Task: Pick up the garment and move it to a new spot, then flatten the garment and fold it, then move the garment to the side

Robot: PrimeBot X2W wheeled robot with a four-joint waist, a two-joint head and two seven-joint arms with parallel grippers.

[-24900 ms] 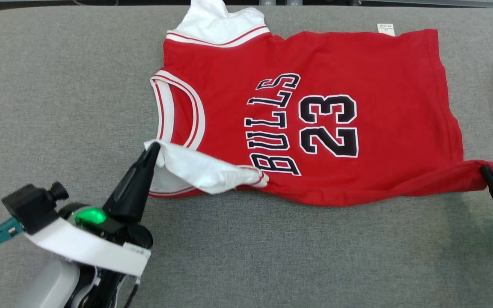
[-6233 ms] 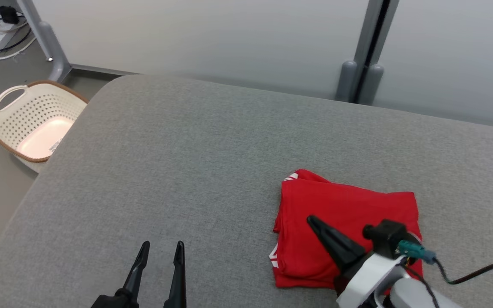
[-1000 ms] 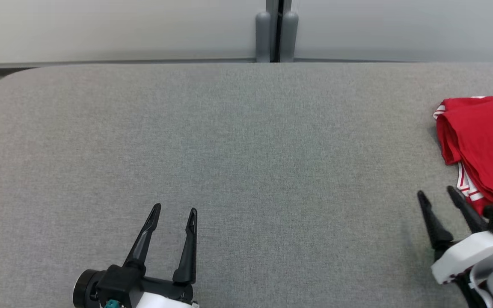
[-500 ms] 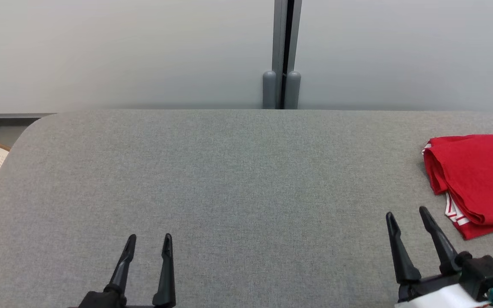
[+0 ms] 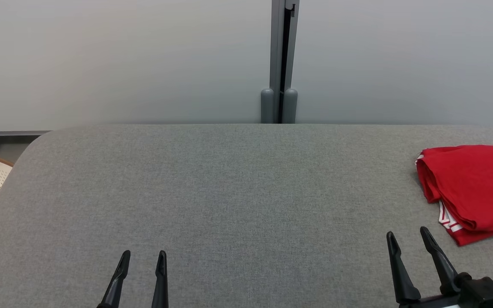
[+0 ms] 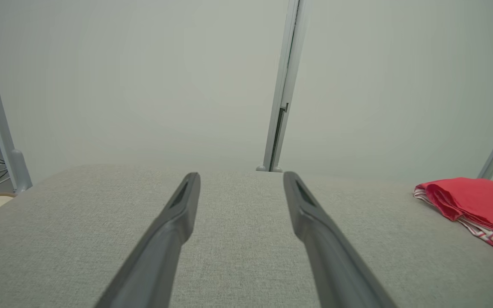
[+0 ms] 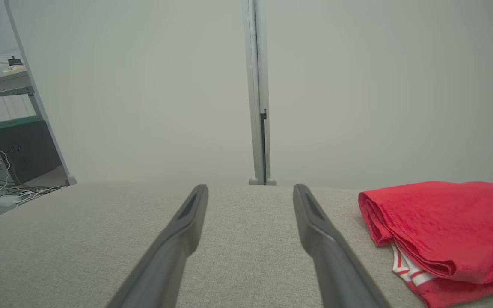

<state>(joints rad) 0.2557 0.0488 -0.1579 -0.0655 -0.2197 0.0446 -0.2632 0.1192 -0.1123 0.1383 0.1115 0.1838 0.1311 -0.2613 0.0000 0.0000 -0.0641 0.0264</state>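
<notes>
Head view: L gripper (image 5: pixel 144 253), R gripper (image 5: pixel 407 231) spread, empty; folded garment (image 5: pixel 473 188) far right.

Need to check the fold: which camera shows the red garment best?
Right wrist view: the garment is nearest and largest, folded layers and striped trim clear. Head view shows it from above, smaller; left wrist view, small and distant.

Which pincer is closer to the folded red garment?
Right. The right pincer sits open just beside the folded red garment, off its near corner, not touching. The left pincer is far across the table, also open.
</notes>
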